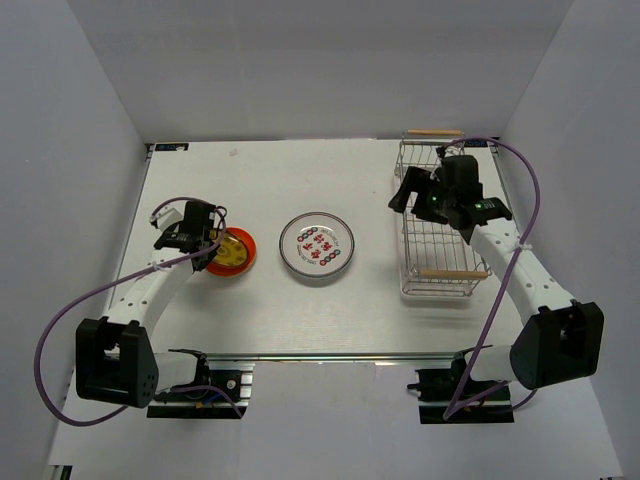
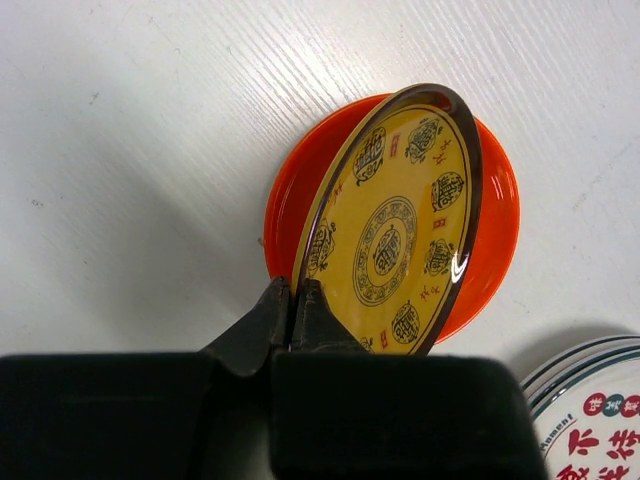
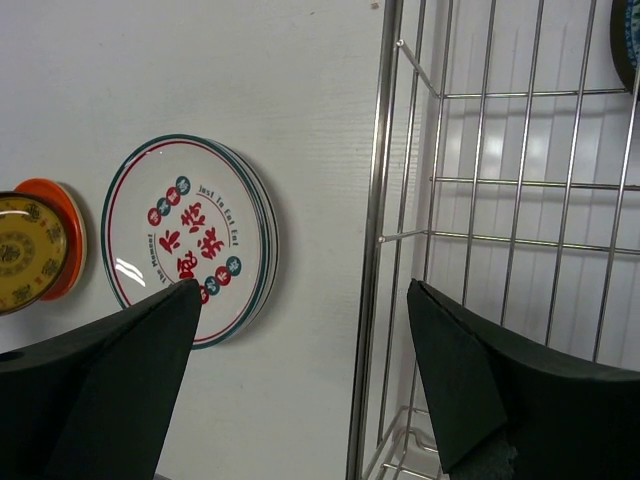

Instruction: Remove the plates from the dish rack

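- The left gripper (image 2: 295, 303) is clamped tight on the near rim of a round yellow plate with a dark brown rim and printed medallions (image 2: 392, 235), holding it tilted on edge.
- That yellow plate leans over a round orange-red plate (image 2: 492, 215), which lies flat on the white wood-grain table (image 1: 300, 310) near its left edge. Whether the raised plate's far rim touches the orange-red one, I cannot tell.
- A round white plate with green and red rim rings and red circle marks (image 1: 316, 245) lies flat at the middle of the table, apart from both grippers.
- The rectangular chrome wire dish rack with light wooden rod handles (image 1: 446, 255) stands along the right edge, reaching toward the far right corner.
- The right gripper (image 3: 305, 300) is spread wide and holds nothing. It hangs above the rack's left wall, one finger over the table and the other over the basket floor.
- A dark teal plate edge (image 3: 627, 45) shows behind the rack wires, mostly cut off.
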You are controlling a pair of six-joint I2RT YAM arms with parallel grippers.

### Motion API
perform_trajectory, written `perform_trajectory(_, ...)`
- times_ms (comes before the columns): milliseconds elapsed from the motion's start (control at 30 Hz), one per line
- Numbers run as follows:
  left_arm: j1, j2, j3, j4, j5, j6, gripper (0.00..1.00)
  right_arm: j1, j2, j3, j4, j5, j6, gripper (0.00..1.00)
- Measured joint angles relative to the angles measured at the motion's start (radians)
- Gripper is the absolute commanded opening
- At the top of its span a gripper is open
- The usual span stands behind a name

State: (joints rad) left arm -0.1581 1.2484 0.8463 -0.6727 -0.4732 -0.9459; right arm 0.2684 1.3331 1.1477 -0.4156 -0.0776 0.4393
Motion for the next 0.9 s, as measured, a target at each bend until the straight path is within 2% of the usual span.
perform_trajectory(100,0.0,0.0,0.0,0.005,-0.003,-0.004,0.39,-0.014,0.0,0.0,0.0,0.002,-0.002,0.89)
perform_trajectory(167,0.0,0.0,0.0,0.008,-0.007,-0.007,0.46,-0.023,0.0,0.0,-0.002,0.005,-0.002,0.89)
perform_trajectory(300,0.0,0.0,0.0,0.007,-0.014,-0.011,0.55,-0.04,0.0,0.0,-0.002,0.016,-0.004,0.89)
perform_trajectory(333,0.0,0.0,0.0,0.007,-0.015,-0.012,0.62,-0.044,0.0,0.0,-0.002,0.019,-0.005,0.89)
perform_trajectory(433,0.001,0.006,0.0,0.007,-0.014,-0.011,0.67,-0.057,0.0,0.0,-0.004,0.031,-0.01,0.89)
perform_trajectory(533,0.002,0.033,0.004,0.005,-0.008,-0.002,0.85,-0.071,0.0,0.0,-0.013,0.063,-0.022,0.89)
perform_trajectory(567,0.002,0.043,0.007,0.003,-0.003,0.003,0.98,-0.078,0.0,0.001,-0.019,0.081,-0.027,0.89)
perform_trajectory(733,0.002,0.06,0.041,0.005,0.055,0.048,0.98,-0.12,0.023,0.053,-0.077,0.208,-0.058,0.89)
perform_trajectory(900,-0.008,0.026,0.089,0.077,0.167,0.14,0.98,-0.159,0.137,0.167,-0.087,0.355,-0.106,0.89)
